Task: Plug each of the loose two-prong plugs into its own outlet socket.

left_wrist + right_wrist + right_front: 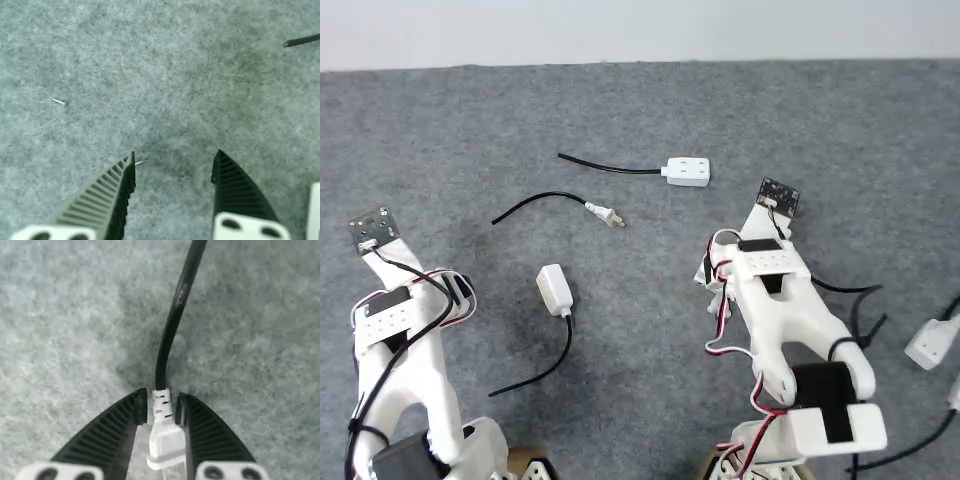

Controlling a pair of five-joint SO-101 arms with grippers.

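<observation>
A grey carpeted tabletop (650, 110) seen from above, with two white robot arms entering from the near edge, one at 7 o'clock and one at 5 o'clock.

The left claw (175, 154) is spread wide over bare carpet, holding nothing. Two tiny metal slivers (60, 102) lie on the carpet near it.

The right claw (161, 394) is narrowed around a white plug (162, 435), its two ribbed fingers (120, 425) pressing the plug's sides. The plug's black cord (175, 315) runs away from the claw across the carpet.

A white socket block (685, 171) lies at 1 o'clock from the middle of the tabletop, with a short black cord trailing toward 9 o'clock. A loose two-prong plug (605, 214) lies just off centre toward 10 o'clock, apart from the socket block, prongs pointing toward 4 o'clock. A second white block (555, 288) on a black cord lies at 8 o'clock, beside the left arm. Another white piece (932, 343) sits at the 4 o'clock edge.
</observation>
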